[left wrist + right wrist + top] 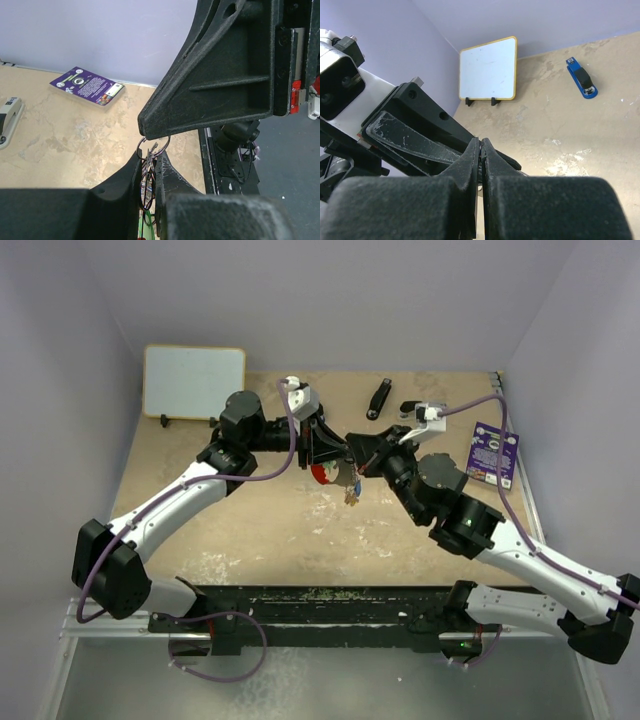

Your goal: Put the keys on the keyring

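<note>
The keyring (152,146) shows as thin silver loops poking out at the tips of the left gripper (150,161), whose jaws are nearly closed and pinch the wire between them. Most of the ring runs down into the narrow gap and is lost in shadow, where a green sliver (146,220) is too cut off to name. From above, the red fob (322,476) and the keys (352,492) hang just below the point where the two grippers meet, and the keys are too small to tell apart. The right gripper (481,147) has its jaws pressed together, with its tip right at the ring. Whether any wire sits between them cannot be told, since its own bulk fills the left wrist view and blocks the contact. Beyond the left jaws a purple card (87,86) lies flat on the table (60,145), and a grey stapler (7,119) is cut off at the frame edge. Beyond the right jaws stand a whiteboard (487,70) and a blue stapler (582,79). A black stapler (378,398) lies behind both grippers.
</note>
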Robot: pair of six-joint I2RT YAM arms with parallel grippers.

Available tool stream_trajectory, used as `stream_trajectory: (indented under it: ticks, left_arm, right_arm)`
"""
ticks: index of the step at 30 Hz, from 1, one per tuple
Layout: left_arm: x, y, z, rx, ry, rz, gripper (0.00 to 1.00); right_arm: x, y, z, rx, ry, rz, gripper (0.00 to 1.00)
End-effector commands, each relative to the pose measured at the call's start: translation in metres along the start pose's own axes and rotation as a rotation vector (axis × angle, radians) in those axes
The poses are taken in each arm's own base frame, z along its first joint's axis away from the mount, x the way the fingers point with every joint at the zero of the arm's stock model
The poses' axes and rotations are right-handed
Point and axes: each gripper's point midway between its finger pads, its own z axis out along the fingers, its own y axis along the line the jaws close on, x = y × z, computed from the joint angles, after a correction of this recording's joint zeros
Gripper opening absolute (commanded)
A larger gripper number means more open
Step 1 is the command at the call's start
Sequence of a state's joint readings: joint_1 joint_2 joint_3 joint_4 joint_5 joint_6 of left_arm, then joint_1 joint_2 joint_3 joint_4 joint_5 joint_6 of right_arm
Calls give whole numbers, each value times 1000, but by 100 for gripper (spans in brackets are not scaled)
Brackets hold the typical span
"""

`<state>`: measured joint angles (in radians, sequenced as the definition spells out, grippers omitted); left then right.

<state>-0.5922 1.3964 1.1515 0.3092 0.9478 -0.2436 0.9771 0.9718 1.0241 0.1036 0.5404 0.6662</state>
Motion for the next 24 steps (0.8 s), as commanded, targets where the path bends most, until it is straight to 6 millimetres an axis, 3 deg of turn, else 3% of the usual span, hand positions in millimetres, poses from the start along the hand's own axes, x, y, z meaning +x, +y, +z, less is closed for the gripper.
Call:
stream_trajectory:
  ticks: [1,8,24]
  left_arm:
    - [-25,-15,-4,41,-58,84,4]
    - [-29,-19,-4,63,-62,72,4]
    - [-31,-17,-3,54,-57,57,4]
  right_arm:
    - [-24,9,-7,-26,-75,69,4]
    - [-19,8,-7,-26,-60,63,18]
    - [-2,8,5,-26,-16,-14,26]
